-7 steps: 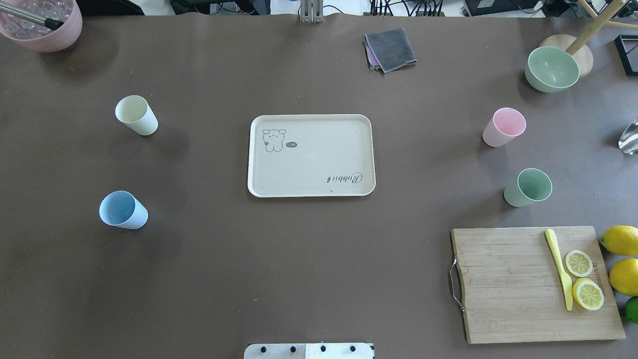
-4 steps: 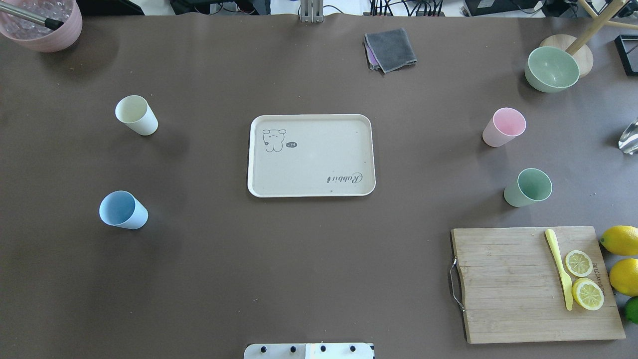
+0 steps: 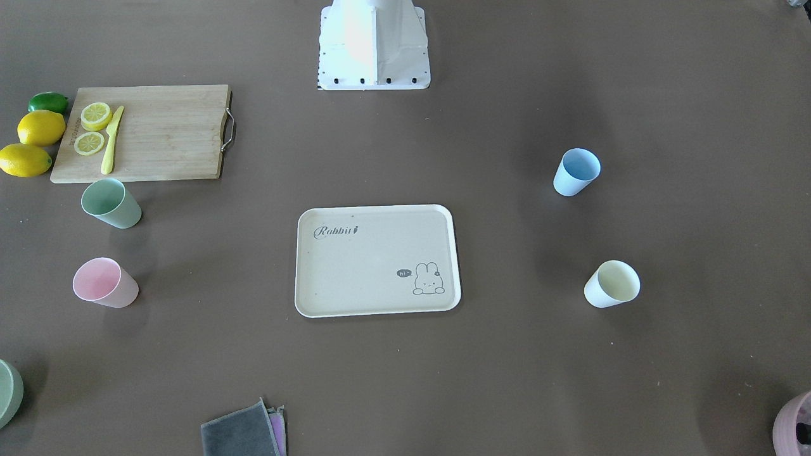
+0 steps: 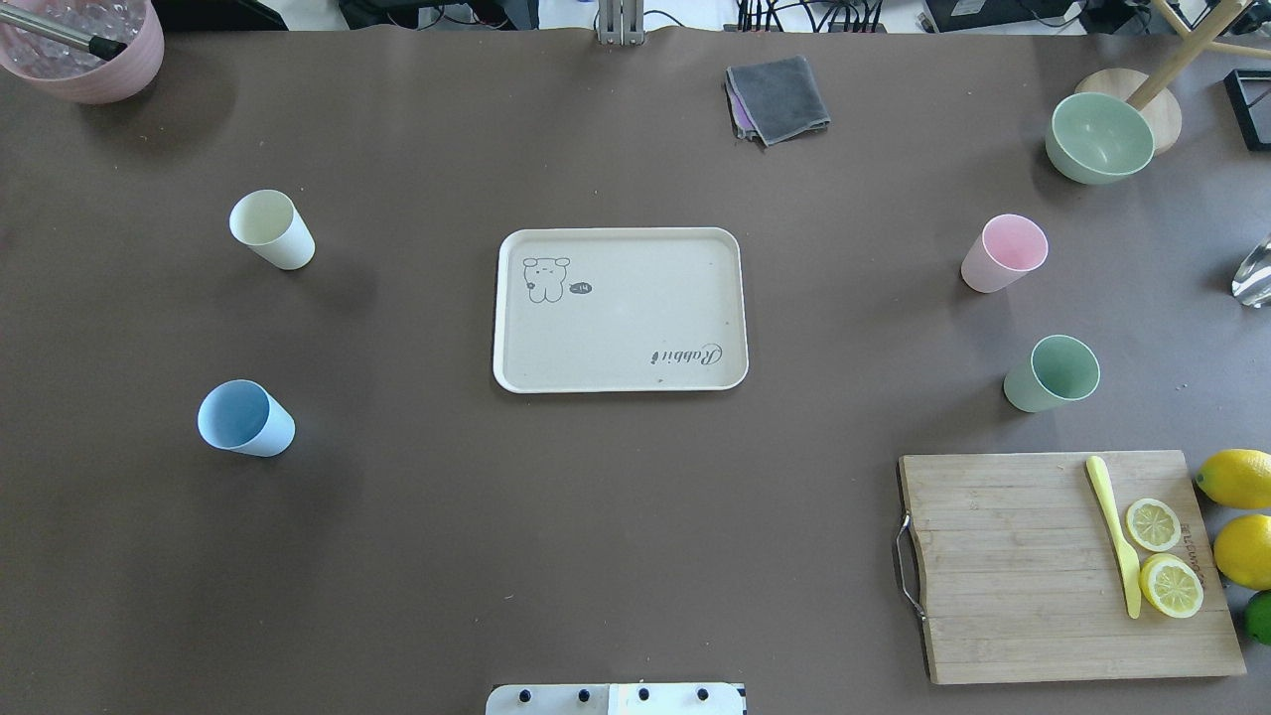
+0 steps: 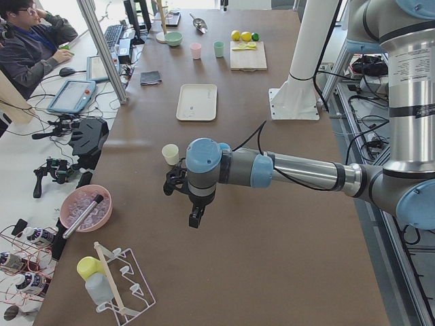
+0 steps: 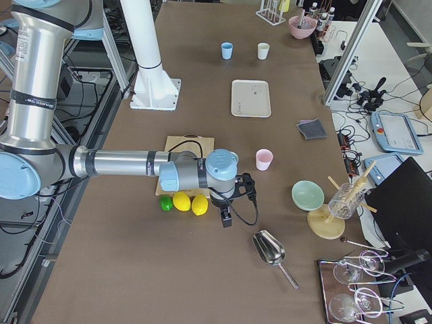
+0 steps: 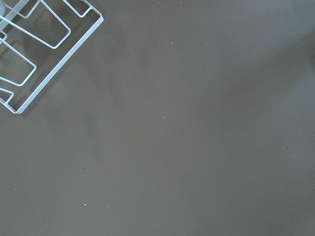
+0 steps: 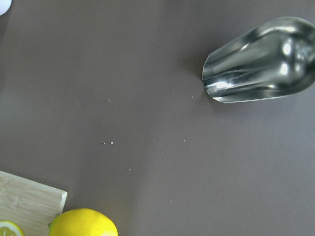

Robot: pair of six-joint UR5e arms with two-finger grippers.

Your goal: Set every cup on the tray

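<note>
The cream tray (image 4: pixel 621 328) lies empty at the table's middle, also in the front view (image 3: pixel 367 272). Four cups stand upright on the table around it: pale yellow (image 4: pixel 270 228) and light blue (image 4: pixel 243 419) to its left, pink (image 4: pixel 1005 253) and sage green (image 4: pixel 1053 373) to its right. My left gripper (image 5: pixel 194 217) shows only in the exterior left view, above bare table beyond the yellow cup (image 5: pixel 170 154). My right gripper (image 6: pixel 226 219) shows in the exterior right view, beside the lemons. I cannot tell whether either is open or shut.
A wooden cutting board (image 4: pixel 1003 566) with lemon slices and a yellow knife lies front right, with lemons (image 4: pixel 1236 477) beside it. A green bowl (image 4: pixel 1099 137), a grey cloth (image 4: pixel 779 97) and a mauve pot (image 4: pixel 94 60) sit at the far edge. A metal scoop (image 8: pixel 261 61) and a wire rack (image 7: pixel 29 49) lie on the table towards its ends.
</note>
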